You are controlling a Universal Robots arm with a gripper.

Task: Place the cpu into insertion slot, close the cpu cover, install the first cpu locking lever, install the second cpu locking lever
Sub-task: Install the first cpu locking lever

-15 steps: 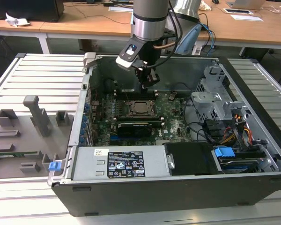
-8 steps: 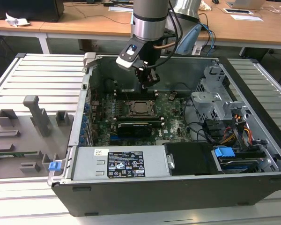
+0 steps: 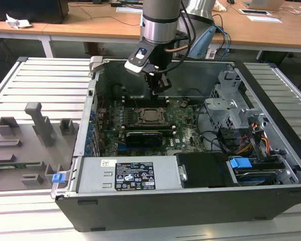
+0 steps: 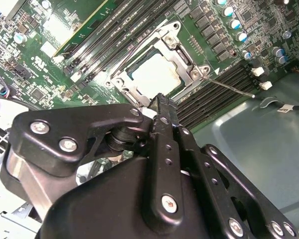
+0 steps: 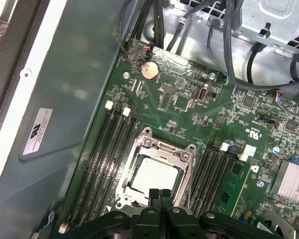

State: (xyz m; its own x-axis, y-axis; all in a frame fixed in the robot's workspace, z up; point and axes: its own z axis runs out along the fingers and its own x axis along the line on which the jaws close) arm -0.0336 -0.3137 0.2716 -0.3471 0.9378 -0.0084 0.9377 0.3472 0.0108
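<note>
The cpu [image 4: 157,75] [image 5: 153,177] lies flat in the insertion slot [image 4: 133,71] on the green motherboard, its pale metal face up. The cpu cover [image 4: 182,50] [image 5: 164,148] lies down around it as a metal frame, and the chip shows through its window. A thin metal locking lever [image 4: 229,86] sticks out sideways from the socket corner over the memory slots. My gripper [image 3: 159,86] [image 4: 159,101] [image 5: 159,193] hangs just above the socket's edge, shut, with nothing between its fingers. In the exterior view the socket [image 3: 151,115] sits directly under the gripper.
Long black memory slots [image 5: 102,159] [image 5: 214,169] flank the socket. The case wall [image 5: 65,99] rises close on one side. A drive cage [image 3: 231,108], cables [image 3: 251,138] and a power supply [image 3: 133,175] fill the case. A grey fixture plate [image 3: 30,140] lies at the exterior view's left.
</note>
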